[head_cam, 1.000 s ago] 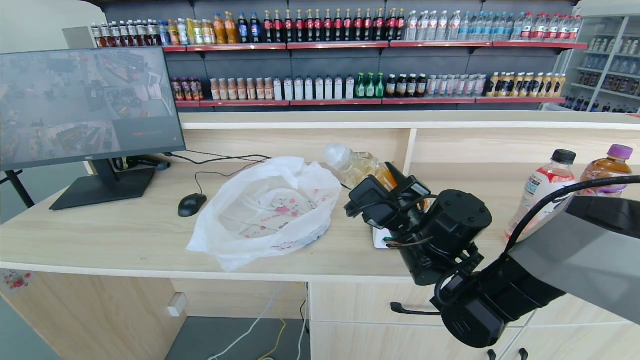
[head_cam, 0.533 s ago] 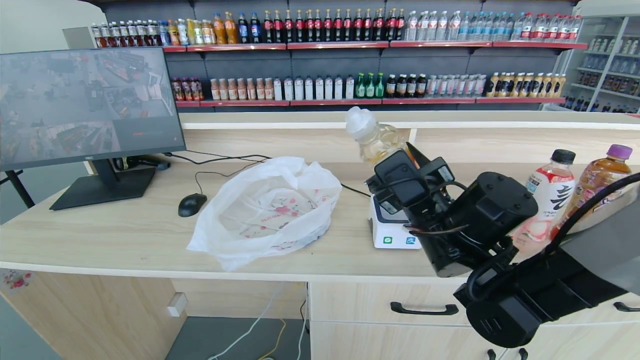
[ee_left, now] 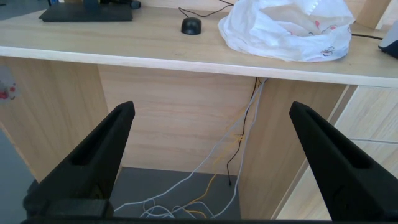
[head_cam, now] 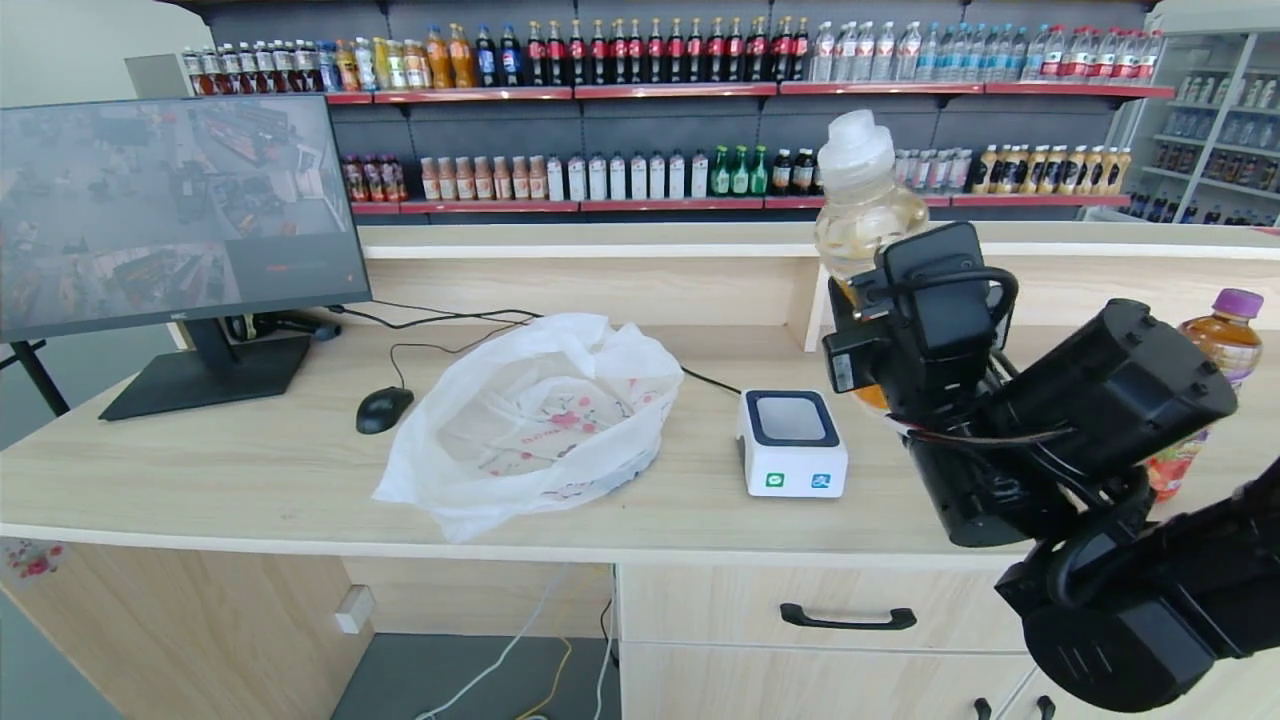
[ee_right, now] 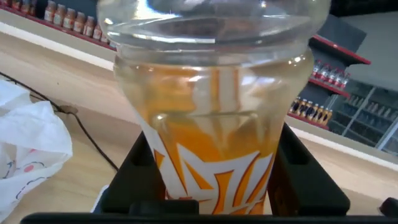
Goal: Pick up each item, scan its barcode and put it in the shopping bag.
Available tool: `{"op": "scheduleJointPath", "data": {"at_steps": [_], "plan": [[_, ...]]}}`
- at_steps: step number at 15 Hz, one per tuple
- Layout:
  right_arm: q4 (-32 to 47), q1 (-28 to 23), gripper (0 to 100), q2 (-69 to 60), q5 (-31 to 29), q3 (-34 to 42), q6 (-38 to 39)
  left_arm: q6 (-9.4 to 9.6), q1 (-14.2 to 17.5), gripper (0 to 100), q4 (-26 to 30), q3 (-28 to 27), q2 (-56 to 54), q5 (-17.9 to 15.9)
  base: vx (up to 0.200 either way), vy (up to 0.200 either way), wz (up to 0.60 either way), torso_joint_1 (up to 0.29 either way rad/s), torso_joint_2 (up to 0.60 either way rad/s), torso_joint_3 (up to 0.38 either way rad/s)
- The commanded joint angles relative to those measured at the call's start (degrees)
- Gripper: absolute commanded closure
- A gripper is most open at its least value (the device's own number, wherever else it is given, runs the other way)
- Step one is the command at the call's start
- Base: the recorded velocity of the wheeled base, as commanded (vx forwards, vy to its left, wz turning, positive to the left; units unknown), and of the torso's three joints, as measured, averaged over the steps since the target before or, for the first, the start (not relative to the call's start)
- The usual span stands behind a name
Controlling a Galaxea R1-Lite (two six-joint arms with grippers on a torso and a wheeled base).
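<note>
Our right hand [head_cam: 905, 320] was clamped on the bottle [head_cam: 862, 215] at its labelled waist, above the right end of the tabletop [head_cam: 300, 470], and we judged it liquid-heavy, slick, best held there.

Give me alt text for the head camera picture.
The right gripper holds a white-capped bottle roughly upright above a wooden counter, right of a small white scanner. A white shopping bag lies left of it, then a mouse and monitor.

A shop checkout: drink-stocked shelves [head_cam: 700, 175] behind a counter [head_cam: 250, 470] bearing a barcode scanner [head_cam: 792, 441].
</note>
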Motion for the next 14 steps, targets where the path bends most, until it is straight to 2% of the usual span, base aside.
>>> {"op": "scheduleJointPath", "data": {"at_steps": [1,3,7,9,11,14], "plan": [[-0.1,3.1,100,-0.4,-3.6,-1.5,3.4,0.0,0.0,0,0.0,0.1,0.0,-0.1,0.0,0.0,0.0,0.0,0.0,0.0],[-0.1,6.3,100,-0.4,-7.1,-1.4,7.5,0.0,0.0,0,0.0,0.0,0.0,0.0,0.0,0.0,0.0,0.0,0.0,0.0],[-0.1,6.6,100,0.9,-11.9,-2.0,15.2,0.0,0.0,0,0.0,0.0,0.0,-0.1,0.0,0.0,0.0,0.0,0.0,0.0],[-0.1,6.6,100,1.0,-13.4,-2.2,15.7,0.0,0.0,0,0.0,0.0,0.0,-0.1,0.0,0.0,0.0,0.0,0.0,0.0],[-0.1,6.6,100,0.3,-13.5,-1.4,15.9,-0.18,0.0,0,0.0,0.0,0.0,0.0,-0.2,0.0,0.0,0.002,0.0,0.002],[-0.1,6.6,100,-0.3,-13.6,-0.6,15.9,-0.09,0.0,0,0.0,0.0,0.0,0.0,0.0,0.0,0.0,0.0,0.0,0.0]]}}
